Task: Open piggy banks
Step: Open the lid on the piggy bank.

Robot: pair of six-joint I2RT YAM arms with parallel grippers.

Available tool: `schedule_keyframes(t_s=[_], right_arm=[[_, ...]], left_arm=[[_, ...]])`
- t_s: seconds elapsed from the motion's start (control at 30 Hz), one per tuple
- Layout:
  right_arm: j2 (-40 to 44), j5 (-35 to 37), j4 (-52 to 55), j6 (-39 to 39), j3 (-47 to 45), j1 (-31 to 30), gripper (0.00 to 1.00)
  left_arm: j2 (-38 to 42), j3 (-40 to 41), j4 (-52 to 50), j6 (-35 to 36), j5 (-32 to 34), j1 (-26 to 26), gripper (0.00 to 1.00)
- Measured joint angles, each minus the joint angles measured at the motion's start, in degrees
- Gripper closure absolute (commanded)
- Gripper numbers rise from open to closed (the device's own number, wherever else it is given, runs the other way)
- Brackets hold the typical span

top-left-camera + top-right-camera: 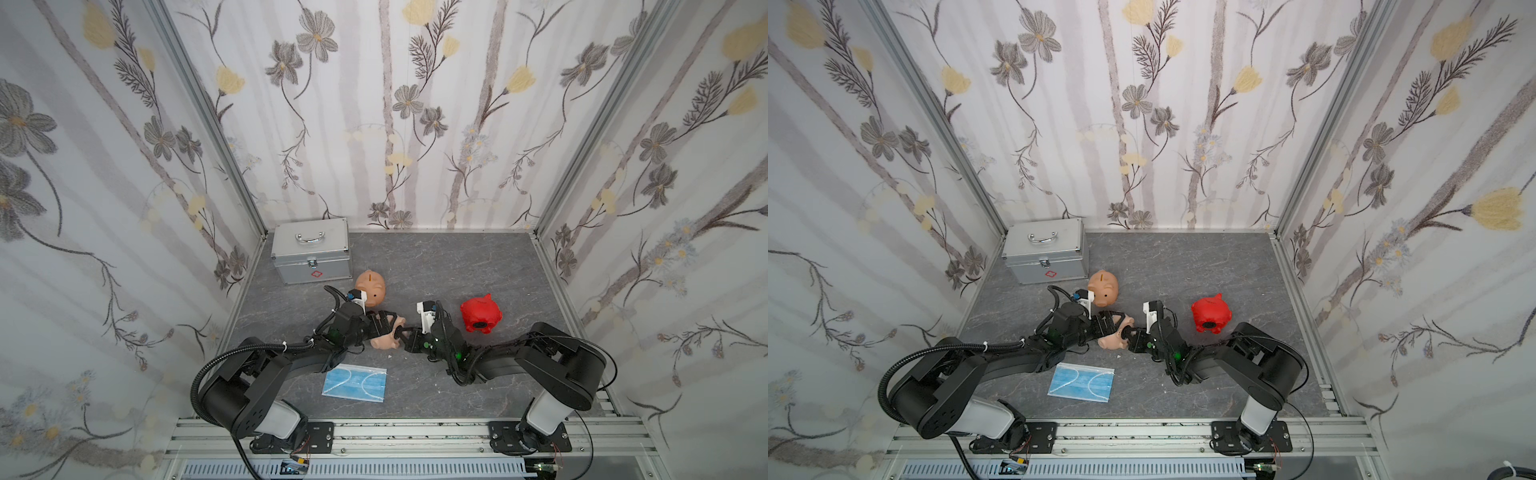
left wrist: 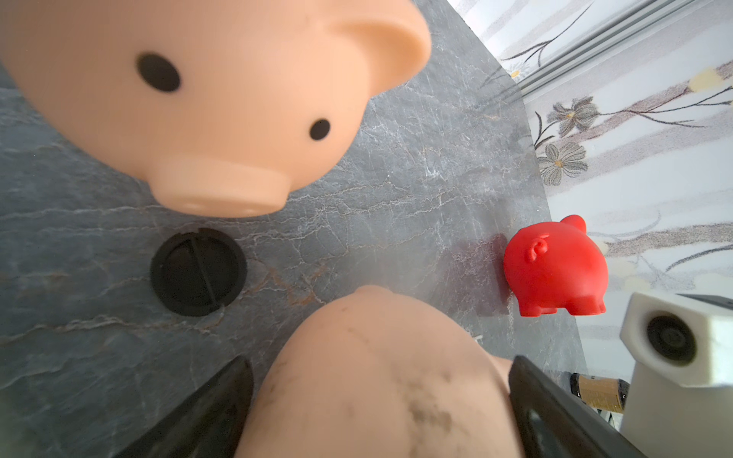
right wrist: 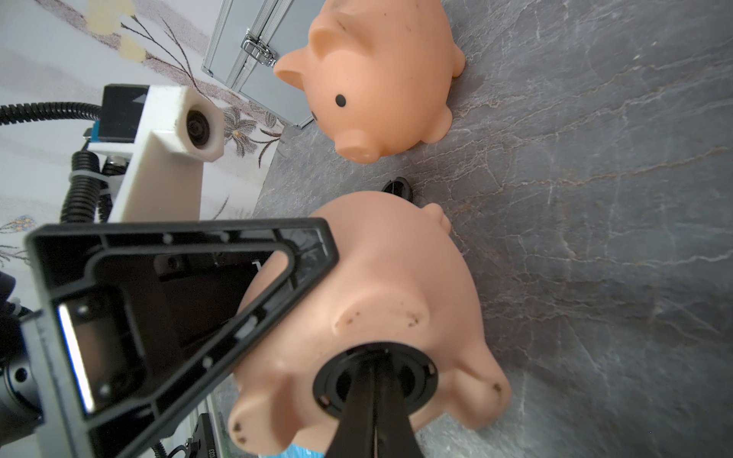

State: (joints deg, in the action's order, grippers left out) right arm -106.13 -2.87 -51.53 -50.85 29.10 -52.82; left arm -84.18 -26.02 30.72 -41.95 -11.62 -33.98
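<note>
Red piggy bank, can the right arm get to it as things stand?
Probably not yet: the right arm's jaws are shut on the belly plug of the peach piggy bank, which the left jaws hold. The red piggy bank is beside that arm with bare table between, so once freed, likely yes.

Between my black left fingers (image 2: 206, 412) sits a peach-pink pig (image 2: 369, 376), smudged with dark grey marks. At my black right fingers (image 3: 357, 428), its belly plug (image 3: 337, 380) is glossy black. Beyond the left fingertips I see a second peach pig (image 2: 206, 91) with black dot eyes, a loose black plug (image 2: 198, 271) and a bright red pig (image 2: 555, 265). The table (image 2: 416, 178) is dark grey marble with pale and rusty veins. The walls (image 1: 415, 124) are white with grey and yellow flowers. The case (image 1: 309, 249) is silver with a red mark. The mask (image 1: 354, 382) is light blue with white loops.
</note>
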Motion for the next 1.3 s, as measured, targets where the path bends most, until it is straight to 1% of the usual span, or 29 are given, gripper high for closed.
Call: schedule_keyframes(t_s=[0.37, 0.8, 1.3], right_arm=[[2.3, 2.6, 2.8, 8.3, -0.4, -0.9, 1.0], [0.2, 4.5, 1.8, 17.0, 1.4, -1.7, 1.0], [-0.5, 6.5, 1.6, 30.9, 1.7, -2.6, 1.0]], left_arm=[[-0.6, -0.5, 0.1, 0.2, -1.3, -0.2, 0.01], [-0.5, -0.6, -0.1, 0.2, 1.0, -0.2, 0.01], [-0.1, -0.2, 0.0, 0.3, 1.7, -0.2, 0.01]])
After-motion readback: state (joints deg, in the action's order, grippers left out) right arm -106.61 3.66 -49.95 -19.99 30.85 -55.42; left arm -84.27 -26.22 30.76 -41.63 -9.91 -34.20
